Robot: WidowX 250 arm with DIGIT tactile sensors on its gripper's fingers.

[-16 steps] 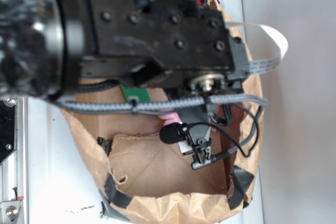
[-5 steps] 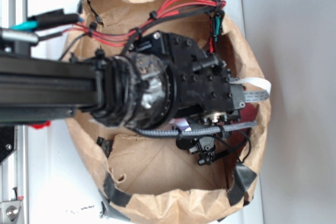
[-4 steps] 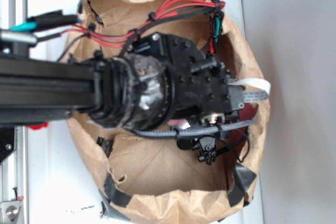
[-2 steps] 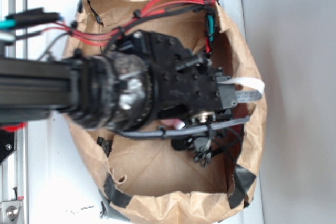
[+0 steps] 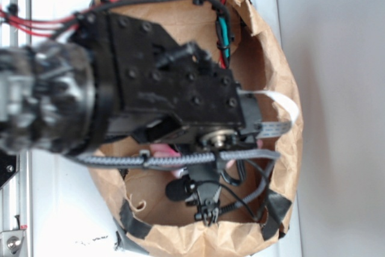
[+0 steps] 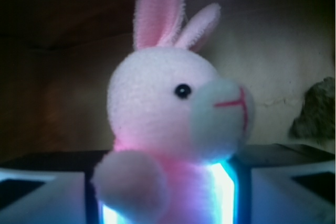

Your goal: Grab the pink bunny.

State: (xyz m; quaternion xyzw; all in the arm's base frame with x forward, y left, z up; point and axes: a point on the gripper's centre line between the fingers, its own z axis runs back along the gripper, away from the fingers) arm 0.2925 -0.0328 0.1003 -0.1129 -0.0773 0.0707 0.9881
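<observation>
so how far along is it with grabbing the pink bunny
Reaching looks done: the arm is down inside the brown paper bag. In hand: the wrist view shows the soft pink plush bunny sitting between the gripper fingers, apparently clamped. Left: lifting it clear; only a pink sliver shows under the arm.

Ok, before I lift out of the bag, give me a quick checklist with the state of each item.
1. Bunny between the fingers: ok, its body sits in the gap in the wrist view.
2. Gripper shut on it: ok, pads look pressed against its lower body on both sides.
3. Grip depth: cannot tell, the contact is at the frame's bottom edge.
4. Head and ears free: ok, nothing pinches them.
5. Tape clear of the bunny: ok, it lies apart on the right.
6. Arm clear of the bag wall: cannot tell, the arm hides most of the inside in the exterior view.
</observation>
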